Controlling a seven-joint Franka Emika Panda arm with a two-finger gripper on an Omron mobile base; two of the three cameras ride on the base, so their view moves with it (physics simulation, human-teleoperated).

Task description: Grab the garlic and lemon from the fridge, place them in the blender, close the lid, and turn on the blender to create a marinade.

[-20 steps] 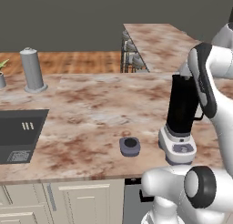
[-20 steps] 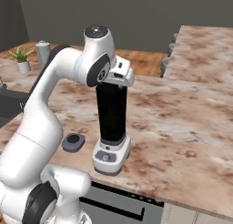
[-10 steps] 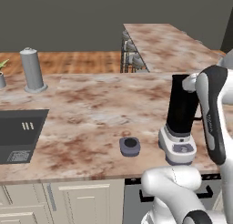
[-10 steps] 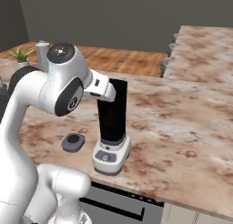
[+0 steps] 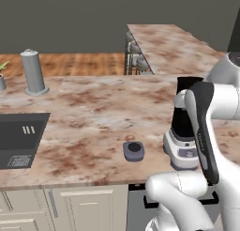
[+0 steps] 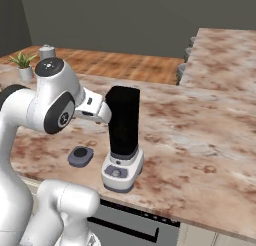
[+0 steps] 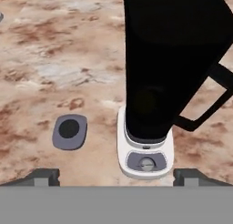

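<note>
The blender [image 5: 183,131] stands on the marbled counter [image 5: 93,112] near the front edge, half hidden behind the white arm [image 5: 206,127]. Just left of it the lid [image 5: 134,151] lies flat on the counter, apart from the base. Far left there's a dark sink [image 5: 18,141], and behind it a grey canister [image 5: 33,73] stands upright.

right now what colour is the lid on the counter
Dark blue-grey with a black round centre; the lid shows best in the hand view.

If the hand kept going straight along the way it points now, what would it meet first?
Most likely the blender: its black jar and light base sit between the open hand's fingertips in the hand view. The lid lies off to one side on the counter. Depth is uncertain.
</note>
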